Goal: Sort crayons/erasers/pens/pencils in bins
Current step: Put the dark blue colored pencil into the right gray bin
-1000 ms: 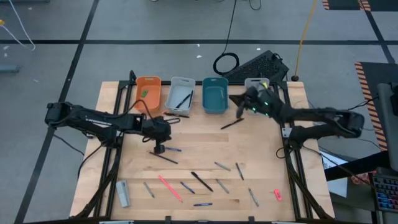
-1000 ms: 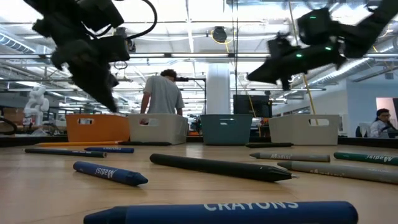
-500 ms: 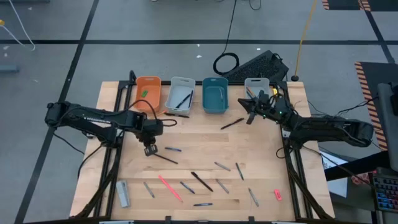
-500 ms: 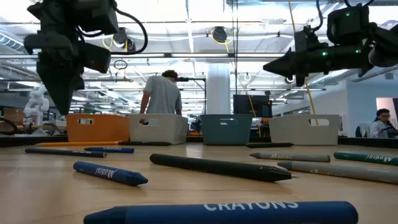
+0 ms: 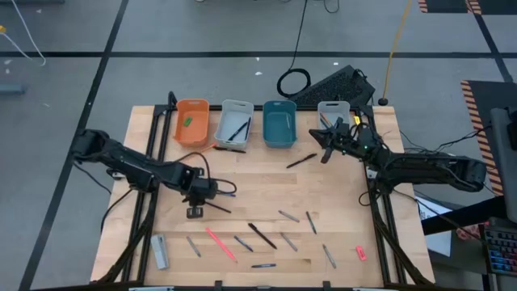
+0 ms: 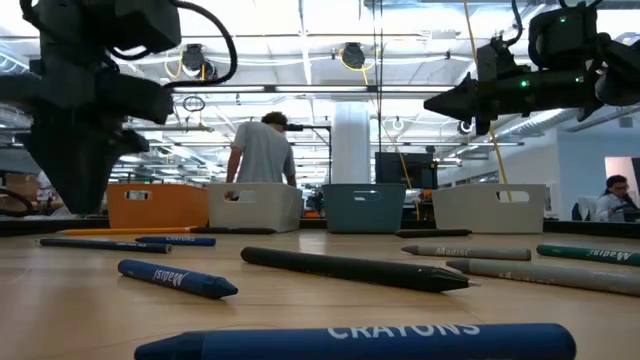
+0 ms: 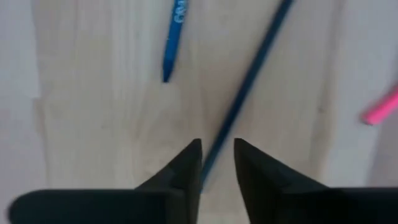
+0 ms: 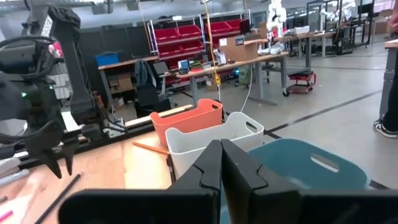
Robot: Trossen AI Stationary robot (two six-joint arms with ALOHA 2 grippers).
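Wooden desk (image 5: 266,182): left tool (image 5: 195,212), narrowly parted, has dropped astride dark blue pencil (image 7: 249,87), pickup imminent; right tool (image 5: 325,151), closed and empty, holds by grey bin (image 5: 333,113).

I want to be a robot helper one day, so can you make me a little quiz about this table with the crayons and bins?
1. True or false: the small green eraser block lies inside the orange plastic bin.
2. Pick one: the left gripper hangs right over
A. a dark slim stick
B. a teal bin
C. a black keyboard
3. What colour is the chunky little eraser lying alone near the wooden table's front right corner?

Key: 1 true. 2 A, with the open fingers either side of the stick. 3 pink-red.
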